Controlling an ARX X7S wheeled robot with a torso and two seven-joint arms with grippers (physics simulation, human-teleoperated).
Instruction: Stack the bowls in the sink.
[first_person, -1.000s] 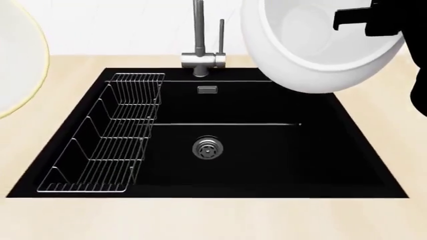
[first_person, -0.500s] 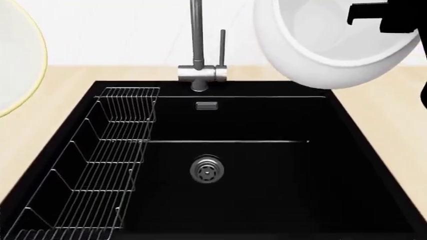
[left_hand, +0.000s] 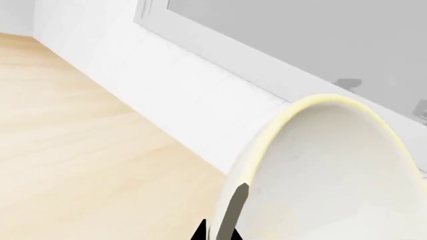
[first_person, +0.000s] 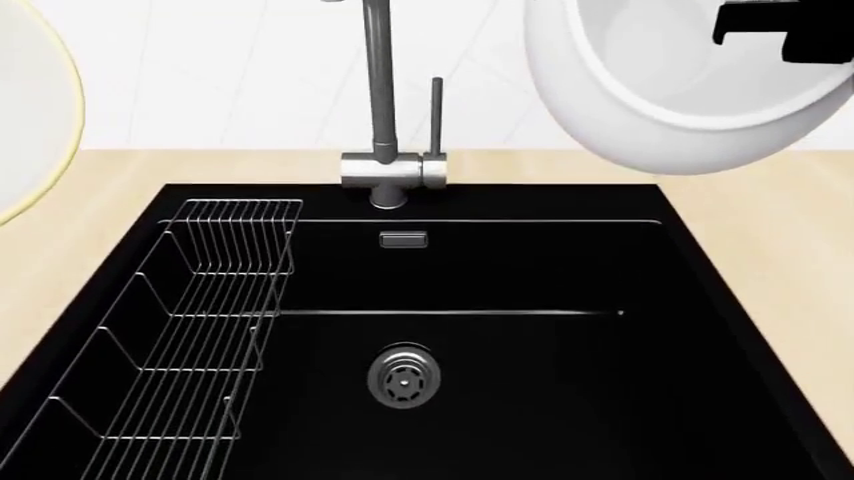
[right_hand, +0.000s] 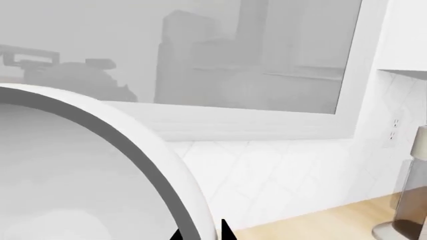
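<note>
At the far left of the head view, the left tool (left_hand: 223, 222) is holding the cream-white bowl (first_person: 34, 110) up off the counter (first_person: 60, 240), beside the sink's left edge; only a slice of its yellowish rim is showing there. In the left wrist view a dark finger is pressing against that rim, so the tool is closed on the bowl's edge, with the bowl tipped well off level.

Below and to the right, the wire dish rack (first_person: 187, 330) is taking up the left side of the sink (first_person: 534, 390), which is lying empty, with the steel drain (first_person: 403, 378) near the middle of its floor and the faucet (first_person: 384, 140) rising at its back edge.

At the upper right, the right tool (first_person: 781, 30) is gripping the rim of the white bowl (first_person: 667, 100), closed on it, and the bowl is hanging tilted above the sink's back right corner, its opening turned toward the camera.

Neither bowl is down yet. To do this well, the wider white bowl should probably go first, onto the open floor right of the rack and clear of the faucet, levelled before release. The cream bowl can then be levelled, centred over it and lowered gently inside; a rim pinch is giving little control over tilt, so slow descents matter.
</note>
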